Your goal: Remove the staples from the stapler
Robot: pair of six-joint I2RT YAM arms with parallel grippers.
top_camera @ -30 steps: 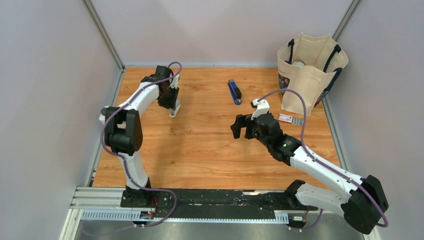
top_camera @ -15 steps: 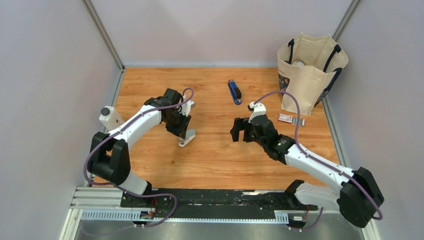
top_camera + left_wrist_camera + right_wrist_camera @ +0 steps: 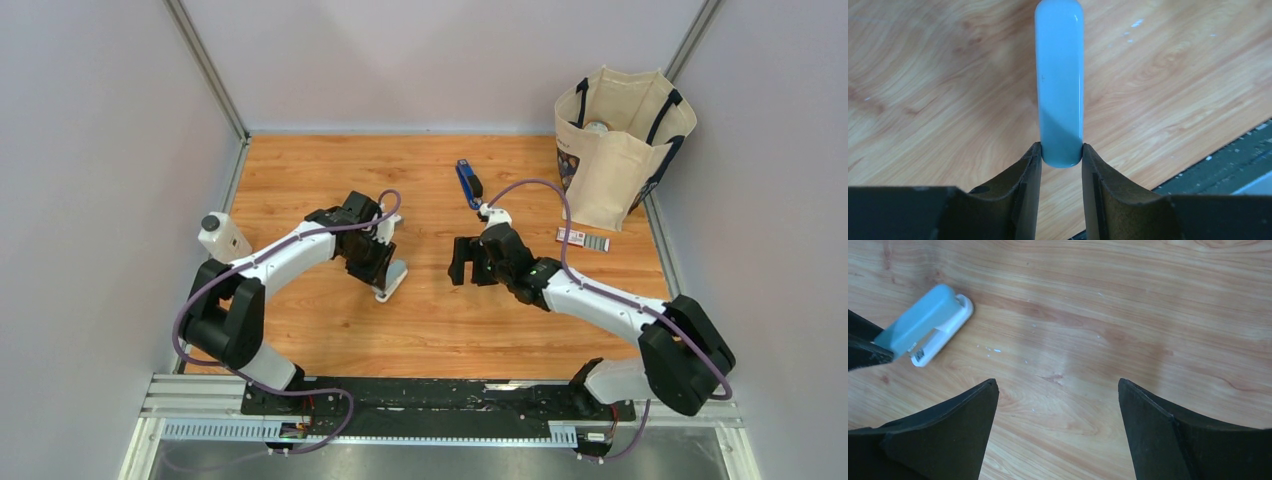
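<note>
I'm seeing a dark-blue cutter knife lying apart, beyond my right gripper (image 3: 466, 262) (gaping wide, holding nothing); my left gripper (image 3: 1061, 147) is clamping the pale blue stapler (image 3: 1059, 80).

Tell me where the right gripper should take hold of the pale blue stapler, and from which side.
Grip the pale blue stapler across its narrow width near mid-length, coming straight down from above. It is held in my left gripper, long and slim, so its long sides are probably the easiest faces for the open right gripper to pinch.
</note>
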